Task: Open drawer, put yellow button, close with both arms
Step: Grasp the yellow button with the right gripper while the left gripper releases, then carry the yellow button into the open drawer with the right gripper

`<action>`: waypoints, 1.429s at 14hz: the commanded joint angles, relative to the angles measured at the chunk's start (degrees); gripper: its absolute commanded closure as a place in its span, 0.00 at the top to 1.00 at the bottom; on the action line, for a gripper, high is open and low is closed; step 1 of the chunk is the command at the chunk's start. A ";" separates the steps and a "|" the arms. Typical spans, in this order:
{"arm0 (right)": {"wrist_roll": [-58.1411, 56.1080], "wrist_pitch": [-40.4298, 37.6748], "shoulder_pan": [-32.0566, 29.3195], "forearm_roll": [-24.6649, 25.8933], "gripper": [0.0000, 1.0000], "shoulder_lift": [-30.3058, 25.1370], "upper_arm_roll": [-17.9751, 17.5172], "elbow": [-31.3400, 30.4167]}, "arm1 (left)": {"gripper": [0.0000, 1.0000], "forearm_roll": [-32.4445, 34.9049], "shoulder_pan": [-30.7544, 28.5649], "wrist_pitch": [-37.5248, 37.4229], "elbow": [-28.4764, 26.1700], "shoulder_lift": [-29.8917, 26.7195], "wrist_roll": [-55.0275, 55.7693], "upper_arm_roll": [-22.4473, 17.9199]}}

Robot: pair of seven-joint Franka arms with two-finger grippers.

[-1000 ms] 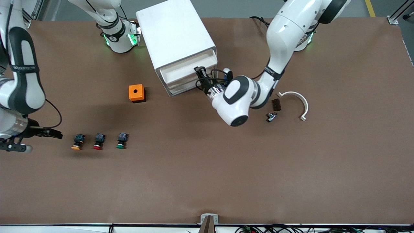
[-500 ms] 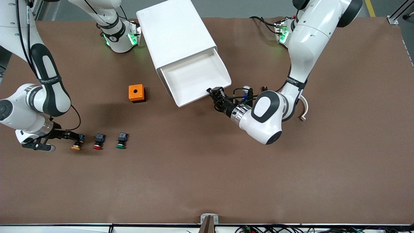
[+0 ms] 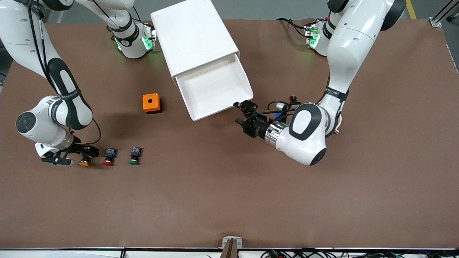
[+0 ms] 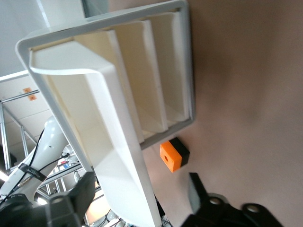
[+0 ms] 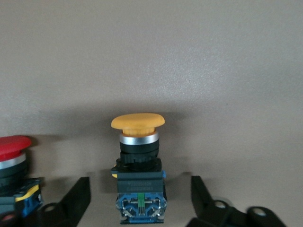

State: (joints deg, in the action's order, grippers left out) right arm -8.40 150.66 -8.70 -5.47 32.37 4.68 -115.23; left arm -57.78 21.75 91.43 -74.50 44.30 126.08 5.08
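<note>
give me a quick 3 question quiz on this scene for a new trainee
1. True or false: the drawer is pulled out of its cabinet.
2. The right tool has its open fingers on either side of which button? A) red B) green C) yellow
3. Fill in: the left tool is open, just off the drawer's front ____.

Key
1. True.
2. C, the yellow button; the fingers do not touch it yet.
3. Corner, toward the left arm's end of the table.
</note>
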 commanded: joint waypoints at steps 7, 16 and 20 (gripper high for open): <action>5.56 -16.41 1.40 -0.77 0.00 -5.02 0.07 6.50 | 1.00 13.80 0.05 -0.28 3.31 -1.06 -25.41 -13.60; 48.33 -45.71 18.96 -3.40 0.00 -28.57 -0.11 8.79 | 1.00 39.99 -0.21 4.03 2.87 -11.77 -55.28 -13.70; 75.49 -45.72 33.29 -3.40 0.00 -30.70 -0.11 10.28 | 1.00 45.11 -0.04 -3.35 1.29 -17.30 -69.79 -13.35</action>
State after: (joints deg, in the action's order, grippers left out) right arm 57.15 104.26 19.49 -8.29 2.48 3.78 -104.61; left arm -15.49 21.39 90.03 -70.44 30.61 62.72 -8.39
